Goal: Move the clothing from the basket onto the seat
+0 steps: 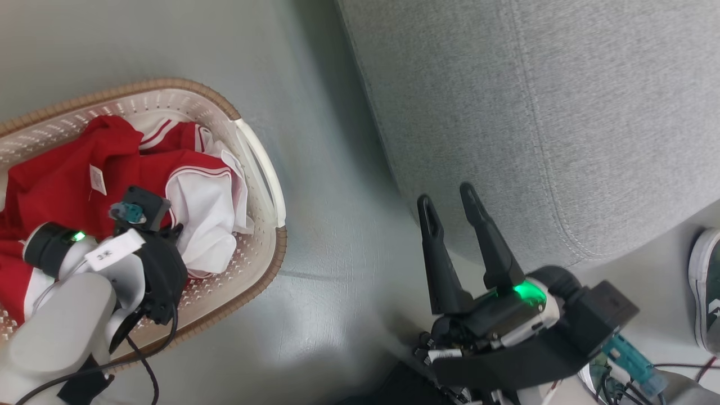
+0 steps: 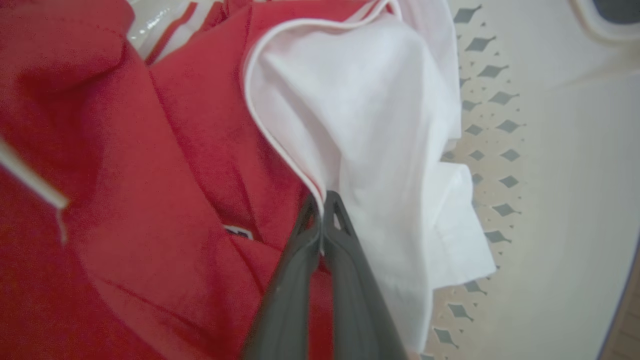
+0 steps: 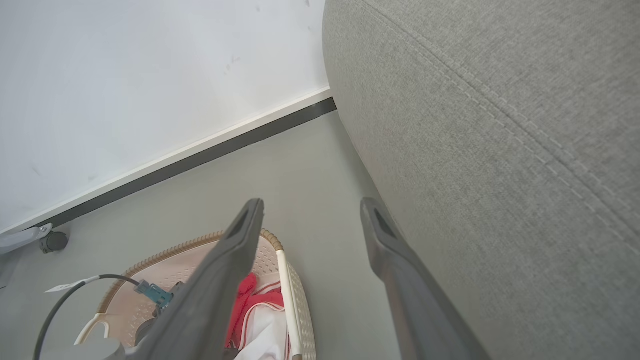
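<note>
left gripper [image 2: 322, 201] clamping clothing [image 2: 175, 150] inside basket [image 1: 185, 85], right gripper [image 1: 446, 194] hanging spread wide beside seat [image 1: 562, 112], shoe [image 1: 707, 281] resting past seat corner

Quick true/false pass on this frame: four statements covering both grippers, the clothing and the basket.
1. The left gripper is shut on the clothing. True.
2. The right gripper holds a garment. False: it is open and empty, beside the seat.
3. The clothing lies on the seat. False: it is in the basket.
4. The basket stands on the floor, left of the seat. True.
</note>
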Robot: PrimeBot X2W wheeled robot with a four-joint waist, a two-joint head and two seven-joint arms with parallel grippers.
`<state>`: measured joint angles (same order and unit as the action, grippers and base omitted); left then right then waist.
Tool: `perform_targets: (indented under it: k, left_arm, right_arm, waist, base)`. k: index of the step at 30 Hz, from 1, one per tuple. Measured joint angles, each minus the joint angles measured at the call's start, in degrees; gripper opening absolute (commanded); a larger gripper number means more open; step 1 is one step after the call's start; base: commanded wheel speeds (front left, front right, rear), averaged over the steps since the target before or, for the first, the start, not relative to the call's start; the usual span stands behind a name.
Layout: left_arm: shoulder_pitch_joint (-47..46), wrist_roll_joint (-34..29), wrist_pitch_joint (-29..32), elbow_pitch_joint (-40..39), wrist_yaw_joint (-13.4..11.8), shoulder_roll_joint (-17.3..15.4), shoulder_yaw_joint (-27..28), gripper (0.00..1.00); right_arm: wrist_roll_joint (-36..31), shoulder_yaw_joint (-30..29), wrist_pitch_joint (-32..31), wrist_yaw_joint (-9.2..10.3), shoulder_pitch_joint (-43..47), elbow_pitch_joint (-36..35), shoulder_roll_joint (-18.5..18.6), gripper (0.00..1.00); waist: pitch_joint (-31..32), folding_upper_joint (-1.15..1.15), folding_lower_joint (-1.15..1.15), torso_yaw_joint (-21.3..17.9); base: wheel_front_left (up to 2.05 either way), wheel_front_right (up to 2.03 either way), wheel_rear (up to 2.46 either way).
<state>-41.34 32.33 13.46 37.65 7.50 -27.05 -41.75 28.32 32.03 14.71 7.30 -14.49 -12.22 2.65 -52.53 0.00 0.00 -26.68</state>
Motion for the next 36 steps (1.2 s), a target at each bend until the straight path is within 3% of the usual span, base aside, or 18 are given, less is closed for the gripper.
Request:
perform_targets:
  k: [8, 15, 36]
  left_arm:
    - [0.74, 2.68, -5.81, -1.78, 0.00, -2.50, -1.16, 0.00]
    - [1.91, 4.55, -12.09, -5.55, 0.00, -1.71, -3.68, 0.00]
    - [3.27, 14.85, -25.66, -16.61, 0.00, 0.36, -7.39, 0.00]
  right_arm:
    - [1.13, -0.01, 0.00, 0.00, -4.82, 1.94, 0.00, 1.00]
    - [0.27, -3.20, 0.00, 0.00, -6.58, 5.86, 0.03, 1.00]
    - [-1.89, -7.40, 0.00, 0.00, -9.43, 18.31, 0.14, 1.00]
  waist:
    - [2.48, 0.00, 0.00, -0.63]
    - [6.61, -0.01, 0.00, 0.05]
    - [22.03, -0.01, -0.01, 8.25]
  base:
    - [0.00, 0.00, 0.00]
    - [0.00, 0.00, 0.00]
    - [0.00, 0.00, 0.00]
